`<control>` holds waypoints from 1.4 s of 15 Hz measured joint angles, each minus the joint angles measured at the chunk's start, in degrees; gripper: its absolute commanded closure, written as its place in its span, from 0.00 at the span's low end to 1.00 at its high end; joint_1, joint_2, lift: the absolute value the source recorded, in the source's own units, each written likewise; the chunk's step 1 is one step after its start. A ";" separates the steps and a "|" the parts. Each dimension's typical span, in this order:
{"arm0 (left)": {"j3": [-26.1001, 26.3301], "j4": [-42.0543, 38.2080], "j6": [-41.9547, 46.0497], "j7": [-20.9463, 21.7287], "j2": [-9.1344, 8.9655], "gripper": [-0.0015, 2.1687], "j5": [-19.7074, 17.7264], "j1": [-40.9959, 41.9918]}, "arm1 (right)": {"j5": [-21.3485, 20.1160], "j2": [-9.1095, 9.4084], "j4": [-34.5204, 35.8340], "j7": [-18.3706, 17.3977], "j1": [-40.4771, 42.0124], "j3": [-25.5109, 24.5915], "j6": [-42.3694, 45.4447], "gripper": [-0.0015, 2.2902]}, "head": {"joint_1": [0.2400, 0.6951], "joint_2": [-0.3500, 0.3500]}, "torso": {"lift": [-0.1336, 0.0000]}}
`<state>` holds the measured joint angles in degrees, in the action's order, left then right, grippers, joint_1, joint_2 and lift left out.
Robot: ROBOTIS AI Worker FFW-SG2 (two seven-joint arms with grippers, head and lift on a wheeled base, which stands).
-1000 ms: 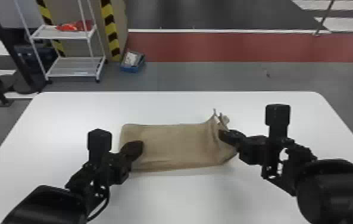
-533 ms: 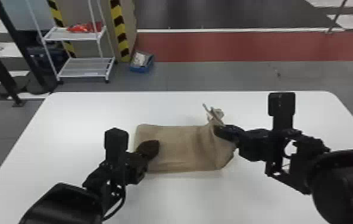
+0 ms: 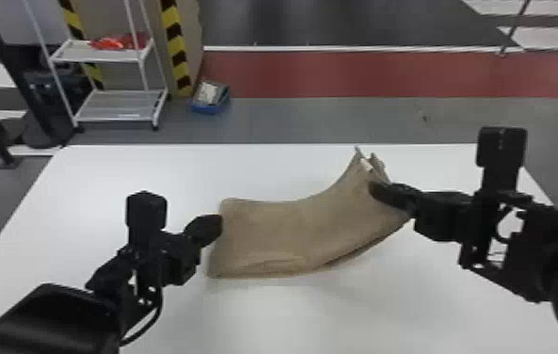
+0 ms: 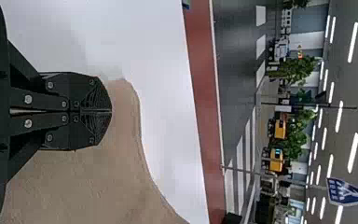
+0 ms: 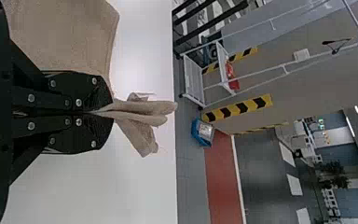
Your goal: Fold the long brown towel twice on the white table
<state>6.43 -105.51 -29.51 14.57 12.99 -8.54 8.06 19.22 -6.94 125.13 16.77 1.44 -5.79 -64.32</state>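
The brown towel (image 3: 268,230) lies folded into a band on the white table (image 3: 244,310), its right end lifted off the surface. My left gripper (image 3: 220,227) is by the towel's left edge; in the left wrist view the towel (image 4: 88,182) passes beneath that gripper (image 4: 111,111), whose fingers are pressed together. At the raised right end, my right gripper (image 3: 376,189) holds the cloth. The right wrist view has this gripper (image 5: 112,113) shut on the towel (image 5: 65,37), with pinched folds sticking out past the fingertips.
Beyond the table's far edge stand a white wire shelf (image 3: 122,106) with red items on it and a blue bin (image 3: 209,104) on the floor. Bare tabletop lies in front of the towel and on both sides of it.
The right gripper has risen and moved slightly right, lifting the towel's right end into a slope. The left gripper has risen a little, and the towel has slid right from under it.
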 measured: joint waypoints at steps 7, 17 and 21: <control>-2.31 4.72 -0.16 7.40 0.63 0.99 -2.82 -2.02 | -0.77 0.07 -0.12 -1.21 -6.09 1.11 -7.71 0.67 | 1.00 0.51 | 0.08; -5.06 1.43 3.01 16.46 1.05 0.99 -7.18 1.58 | -4.32 1.10 -5.19 -2.71 -12.10 7.20 -8.76 0.67 | 1.00 0.53 | 0.08; -2.80 3.32 4.21 17.41 0.74 0.99 -7.32 1.24 | -4.36 2.04 -7.22 -2.86 -13.86 7.67 -9.89 0.67 | 1.00 0.51 | 0.08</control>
<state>3.63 -102.19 -25.31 31.98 13.73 -15.86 9.30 14.85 -4.90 117.91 13.91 -12.42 1.88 -74.21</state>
